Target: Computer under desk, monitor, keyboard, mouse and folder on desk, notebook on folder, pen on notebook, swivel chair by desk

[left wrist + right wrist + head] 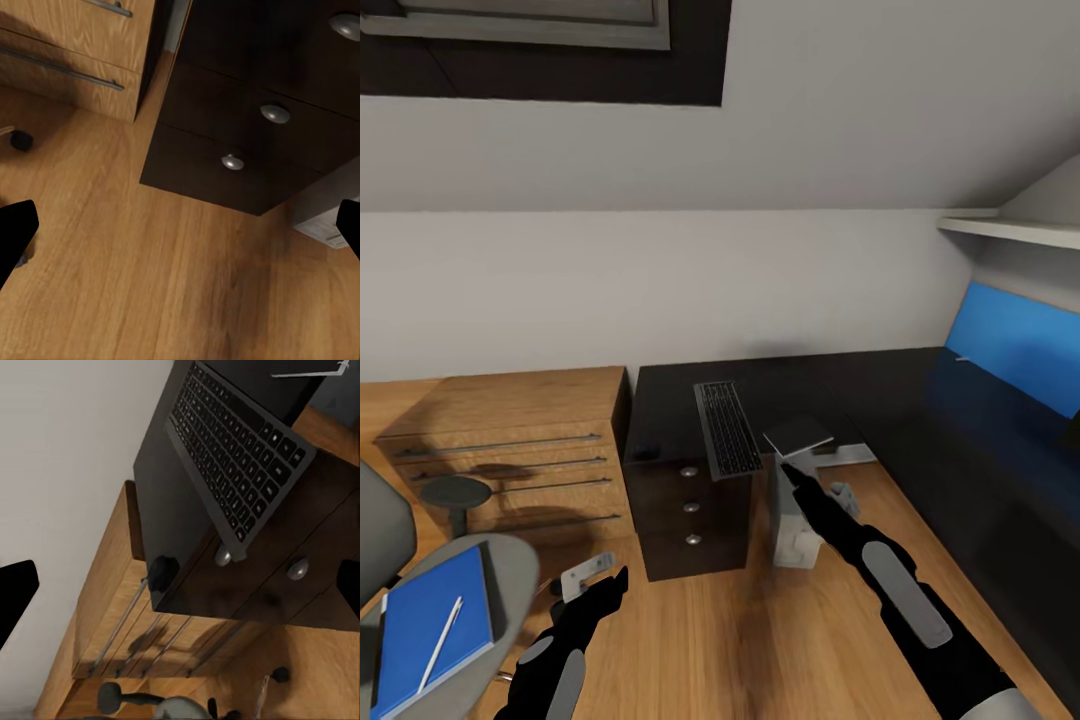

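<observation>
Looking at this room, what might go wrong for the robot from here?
The keyboard juts over the desk's front edge above the drawers; a brush from the right gripper nearby might tip it off. The mouse also sits at the desk's edge and may get knocked down. The pen lies loose on the folder; it may roll off when lifted.

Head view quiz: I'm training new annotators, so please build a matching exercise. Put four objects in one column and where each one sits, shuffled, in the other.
Things:
1. keyboard
2. mouse
3. pen
4. computer

Places:
A. on the floor beside the dark drawers
B. lying on the blue folder
C. on the desk, jutting over its front edge
D. on the desk corner nearest the wooden dresser

Pairs: 1-C, 2-D, 3-B, 4-A
</observation>
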